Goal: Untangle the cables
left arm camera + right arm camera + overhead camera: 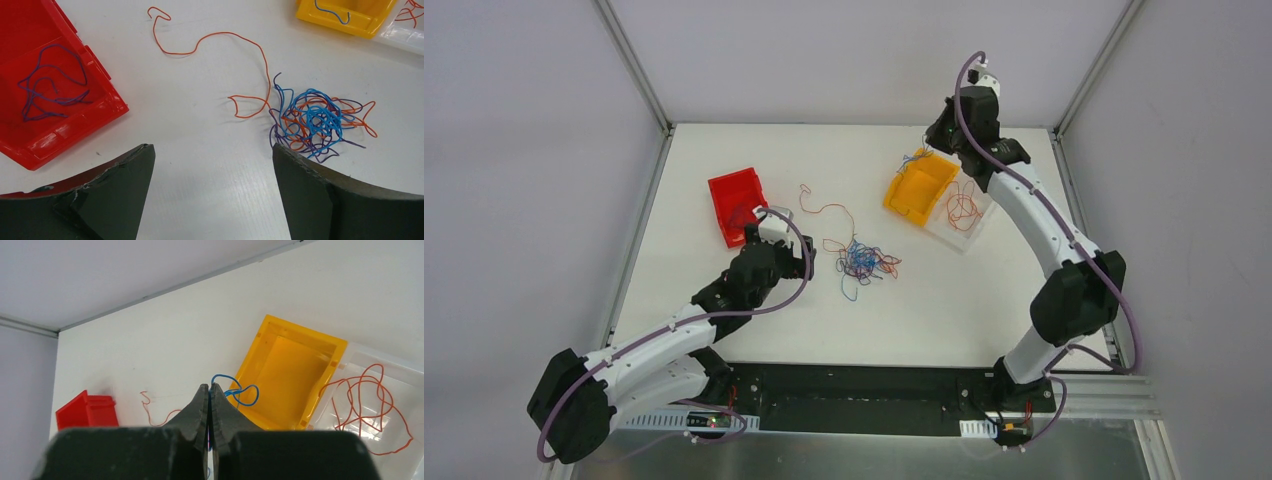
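Observation:
A tangle of thin blue, orange and purple cables (867,262) lies mid-table; it also shows in the left wrist view (314,120). A loose orange cable (215,47) trails away from it toward the far left. My left gripper (212,155) is open and empty, low over bare table just left of the tangle. My right gripper (209,390) is shut on a blue cable (235,389) and holds it above the far edge of the yellow bin (295,375). In the top view the right gripper (939,140) is a little right of centre.
A red bin (35,80) at the left holds purple cables (50,90). A clear tray (372,405) beside the yellow bin holds orange cables (365,400). Enclosure walls stand around the table (724,330).

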